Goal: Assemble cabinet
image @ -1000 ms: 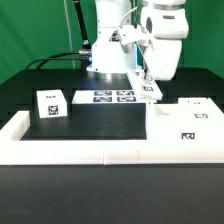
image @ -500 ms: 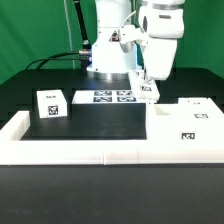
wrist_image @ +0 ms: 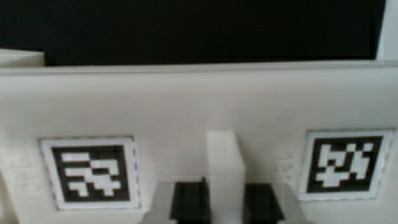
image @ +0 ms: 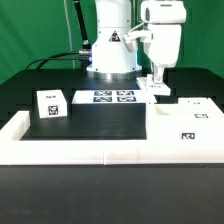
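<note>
My gripper [image: 158, 79] is shut on a white cabinet panel [image: 160, 88] and holds it low over the black table, behind the open box [image: 186, 128], towards the exterior view's right. In the wrist view the panel [wrist_image: 196, 105] fills most of the picture. It carries two square tags, and a raised middle rib [wrist_image: 224, 160] runs down between my dark fingers [wrist_image: 187, 205]. My gripper [wrist_image: 224, 192] grips that rib. A small tagged white block [image: 50, 104] stands at the exterior view's left. Another tagged white part [image: 197, 104] lies behind the box.
The marker board [image: 105, 97] lies in front of the robot's base. A low white border wall [image: 80, 150] runs along the front and up the left side of the work area. Black cables hang behind the base.
My gripper has moved from the marker board's right end towards the exterior view's right, carrying the panel with it. The block and the box have not moved.
</note>
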{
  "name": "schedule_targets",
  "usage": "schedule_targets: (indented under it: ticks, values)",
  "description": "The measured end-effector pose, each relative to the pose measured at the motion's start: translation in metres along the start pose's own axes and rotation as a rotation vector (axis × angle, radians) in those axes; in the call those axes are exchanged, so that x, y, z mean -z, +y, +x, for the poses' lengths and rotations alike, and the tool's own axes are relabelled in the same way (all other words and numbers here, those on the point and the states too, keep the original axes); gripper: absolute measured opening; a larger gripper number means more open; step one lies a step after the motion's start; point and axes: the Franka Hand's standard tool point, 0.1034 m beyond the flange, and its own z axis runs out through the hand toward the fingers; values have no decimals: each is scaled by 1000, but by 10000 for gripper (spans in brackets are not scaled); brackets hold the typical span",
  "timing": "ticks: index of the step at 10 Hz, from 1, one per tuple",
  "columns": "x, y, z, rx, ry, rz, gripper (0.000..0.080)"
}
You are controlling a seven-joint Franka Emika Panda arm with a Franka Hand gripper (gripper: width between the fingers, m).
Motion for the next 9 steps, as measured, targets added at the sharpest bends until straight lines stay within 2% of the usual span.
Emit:
schedule_targets:
  ticks: [1,2,9]
  values:
    - [-1,-1,1,-1,8,-14,72]
    - [-1,0,0,-2,5,-6,72]
    - [-12,24,3,-33,17,-3,73]
